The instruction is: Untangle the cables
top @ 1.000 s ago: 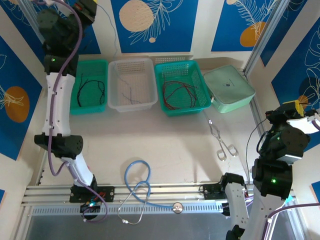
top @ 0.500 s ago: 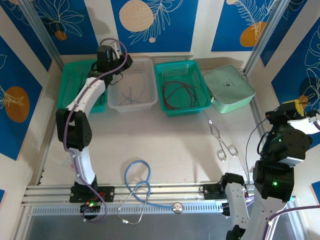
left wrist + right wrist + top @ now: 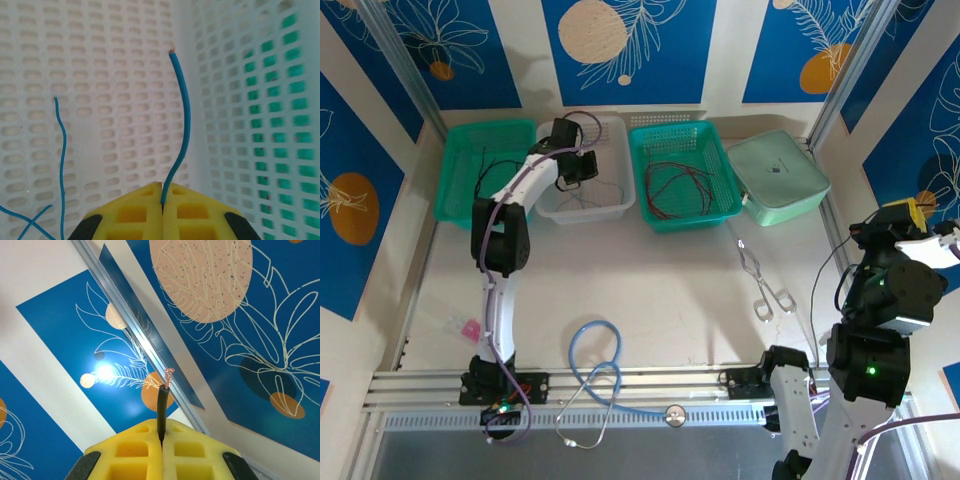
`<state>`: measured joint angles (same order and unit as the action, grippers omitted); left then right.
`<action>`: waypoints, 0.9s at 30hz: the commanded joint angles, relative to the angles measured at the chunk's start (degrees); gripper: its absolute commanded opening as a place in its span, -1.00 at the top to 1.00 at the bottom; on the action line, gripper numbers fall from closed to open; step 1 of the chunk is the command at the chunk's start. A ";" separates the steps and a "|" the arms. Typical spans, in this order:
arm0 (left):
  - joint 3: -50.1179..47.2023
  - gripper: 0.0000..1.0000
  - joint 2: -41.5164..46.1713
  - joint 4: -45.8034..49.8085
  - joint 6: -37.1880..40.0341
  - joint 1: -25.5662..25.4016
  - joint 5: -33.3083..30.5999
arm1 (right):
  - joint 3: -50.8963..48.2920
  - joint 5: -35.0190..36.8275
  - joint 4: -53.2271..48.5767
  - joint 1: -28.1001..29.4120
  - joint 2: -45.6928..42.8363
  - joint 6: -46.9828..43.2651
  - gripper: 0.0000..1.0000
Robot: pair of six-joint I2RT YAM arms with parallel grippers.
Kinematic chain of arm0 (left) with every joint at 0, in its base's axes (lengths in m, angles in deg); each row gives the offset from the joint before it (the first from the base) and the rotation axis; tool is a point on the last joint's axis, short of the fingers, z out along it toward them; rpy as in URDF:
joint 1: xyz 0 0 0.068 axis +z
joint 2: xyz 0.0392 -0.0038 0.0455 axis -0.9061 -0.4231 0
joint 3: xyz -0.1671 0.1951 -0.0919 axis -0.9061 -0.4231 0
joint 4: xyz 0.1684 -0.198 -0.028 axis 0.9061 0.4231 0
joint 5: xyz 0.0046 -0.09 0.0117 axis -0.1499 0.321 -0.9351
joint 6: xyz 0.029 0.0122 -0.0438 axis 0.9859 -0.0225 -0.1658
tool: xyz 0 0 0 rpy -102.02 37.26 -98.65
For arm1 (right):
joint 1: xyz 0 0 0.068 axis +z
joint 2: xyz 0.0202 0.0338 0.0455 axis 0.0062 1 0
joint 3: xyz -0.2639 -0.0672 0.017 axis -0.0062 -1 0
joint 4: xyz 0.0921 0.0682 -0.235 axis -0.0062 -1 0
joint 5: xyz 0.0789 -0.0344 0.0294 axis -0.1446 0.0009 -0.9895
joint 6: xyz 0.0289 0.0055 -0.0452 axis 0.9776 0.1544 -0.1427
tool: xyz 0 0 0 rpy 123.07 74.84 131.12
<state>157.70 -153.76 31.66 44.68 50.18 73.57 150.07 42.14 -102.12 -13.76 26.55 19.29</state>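
Right fingers: near right of the desk, raised; wrist view shows them pinched on a black cable, copper tip bare.
Left fingers: overhead, reaching into the white basket; wrist view shows them closed on a blue cable.
Far row: black cables in left green basket, red cables in right green basket.

Inside the white basket, its walls crowd the left gripper. Green baskets sit just beside both its sides. In front of it the table is open, with the tube farther off.
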 commanded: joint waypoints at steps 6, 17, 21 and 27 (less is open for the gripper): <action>2.39 -0.45 3.81 3.28 5.48 -0.75 -1.11 | 3.45 -4.50 -0.76 0.57 1.20 1.73 1.00; -11.36 -0.75 28.28 -10.01 18.37 -4.55 0.28 | 5.27 -26.59 -0.05 0.58 5.88 10.34 1.00; -25.77 -0.72 38.63 -21.21 26.79 -9.89 7.18 | 6.92 -38.01 2.75 1.45 10.20 15.22 1.00; -44.66 -0.74 47.59 -43.82 25.24 -17.37 16.80 | 9.41 -39.15 5.85 10.71 13.98 16.71 1.00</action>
<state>118.31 -106.92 0.62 68.05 34.49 83.86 156.56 6.57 -100.24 -6.83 40.43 34.55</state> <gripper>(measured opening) 0.865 0.047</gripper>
